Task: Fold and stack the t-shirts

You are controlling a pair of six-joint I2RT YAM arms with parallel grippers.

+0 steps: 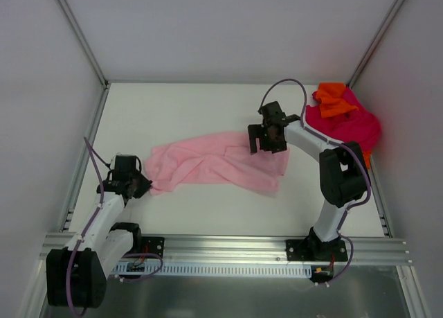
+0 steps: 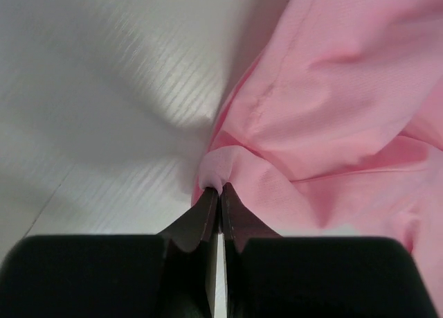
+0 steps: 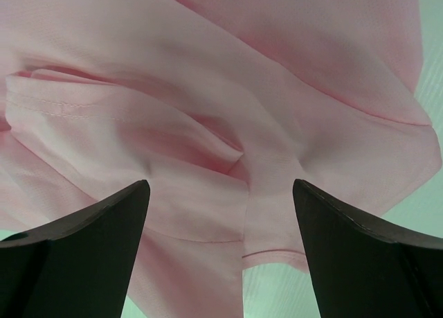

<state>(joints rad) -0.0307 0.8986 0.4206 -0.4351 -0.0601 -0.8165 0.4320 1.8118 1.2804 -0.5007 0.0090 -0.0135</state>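
Pink t-shirt (image 1: 218,164) mid-table (magenta (image 1: 353,127), orange (image 1: 333,100) heaped far-right)

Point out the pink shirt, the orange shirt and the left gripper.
pink t-shirt (image 1: 214,162): top view, cloth's middle.
orange t-shirt (image 1: 333,102): top view, its crumpled middle.
left gripper (image 2: 221,192): left wrist view, between its fingertips.

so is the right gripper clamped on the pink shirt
No, the right gripper has its fingers spread wide apart over the pink shirt, with nothing pinched between them.
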